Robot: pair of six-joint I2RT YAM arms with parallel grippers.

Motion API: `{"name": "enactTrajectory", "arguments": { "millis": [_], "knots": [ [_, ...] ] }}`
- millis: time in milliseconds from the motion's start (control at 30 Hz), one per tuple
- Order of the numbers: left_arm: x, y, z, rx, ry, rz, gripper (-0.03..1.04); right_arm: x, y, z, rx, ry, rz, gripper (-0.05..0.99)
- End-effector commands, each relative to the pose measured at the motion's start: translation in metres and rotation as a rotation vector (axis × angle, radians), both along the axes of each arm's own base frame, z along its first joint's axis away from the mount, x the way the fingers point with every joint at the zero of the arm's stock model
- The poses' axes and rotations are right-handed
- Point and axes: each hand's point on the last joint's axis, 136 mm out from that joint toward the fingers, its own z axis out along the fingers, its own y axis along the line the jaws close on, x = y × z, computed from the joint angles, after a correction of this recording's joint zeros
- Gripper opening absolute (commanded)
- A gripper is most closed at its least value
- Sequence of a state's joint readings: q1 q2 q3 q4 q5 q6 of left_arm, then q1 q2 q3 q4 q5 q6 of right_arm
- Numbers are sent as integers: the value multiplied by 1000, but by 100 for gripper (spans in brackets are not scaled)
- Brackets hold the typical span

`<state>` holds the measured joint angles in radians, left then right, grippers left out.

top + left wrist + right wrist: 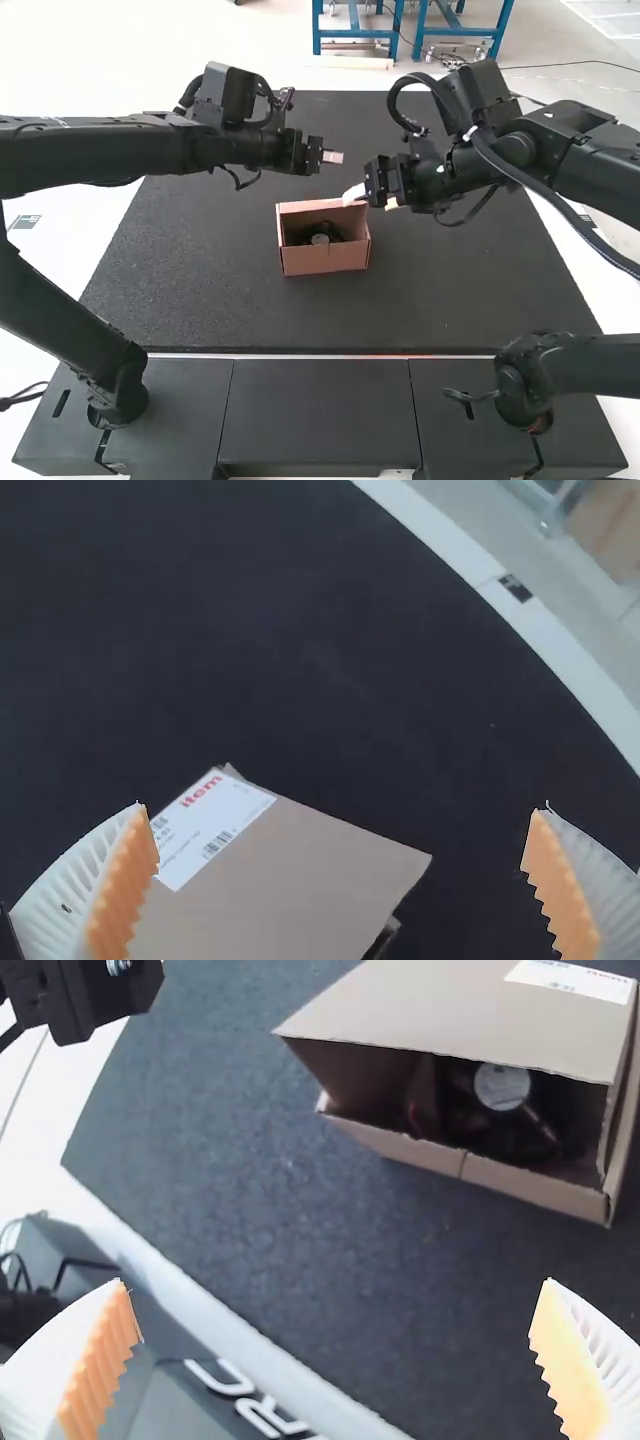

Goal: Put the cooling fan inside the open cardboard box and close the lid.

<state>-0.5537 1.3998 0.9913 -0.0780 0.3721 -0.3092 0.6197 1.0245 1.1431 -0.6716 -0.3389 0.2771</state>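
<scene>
A small open cardboard box [323, 243] sits in the middle of the black mat. The black cooling fan [320, 238] lies inside it, its round hub [502, 1084] showing past the opening. The labelled lid [470, 1005] is raised along the box's far edge and tilts over the opening; the same lid [290, 890] lies just under my left fingers. My left gripper [333, 158] hangs open above and behind the box, with orange pads [125, 880] wide apart. My right gripper [356, 193] is open beside the box's far right corner, holding nothing.
The black mat [200, 260] covers the table around the box, with white table surface [60, 120] beyond it. Both arm bases [120, 395] stand at the front edge. The left gripper's body [90, 990] shows across from the right wrist camera.
</scene>
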Motion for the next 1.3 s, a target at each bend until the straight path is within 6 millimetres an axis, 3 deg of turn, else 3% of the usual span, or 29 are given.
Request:
{"name": "enactTrajectory", "arguments": {
  "millis": [0, 200, 367, 567, 833, 1267],
  "knots": [
    [-8, 3, -14, -1, 29, -13, 86, -2, -1, 14, 42, -13, -4, 91],
    [-20, 11, -52, 26, 75, -11, 86, 3, -3, 27, 71, -23, -31, 91],
    [-27, 14, -71, 39, 96, -13, 86, 5, -2, 38, 96, -30, -37, 91],
    [-40, 9, -86, 51, 113, -38, 86, 4, -1, 44, 107, -35, -34, 91],
    [-49, 9, -92, 55, 144, -47, 86, 3, -2, 35, 97, -17, -32, 91],
    [-69, 3, -119, 75, 164, -85, 86, 1, -1, 35, 101, -10, -24, 91]
  ]
}}
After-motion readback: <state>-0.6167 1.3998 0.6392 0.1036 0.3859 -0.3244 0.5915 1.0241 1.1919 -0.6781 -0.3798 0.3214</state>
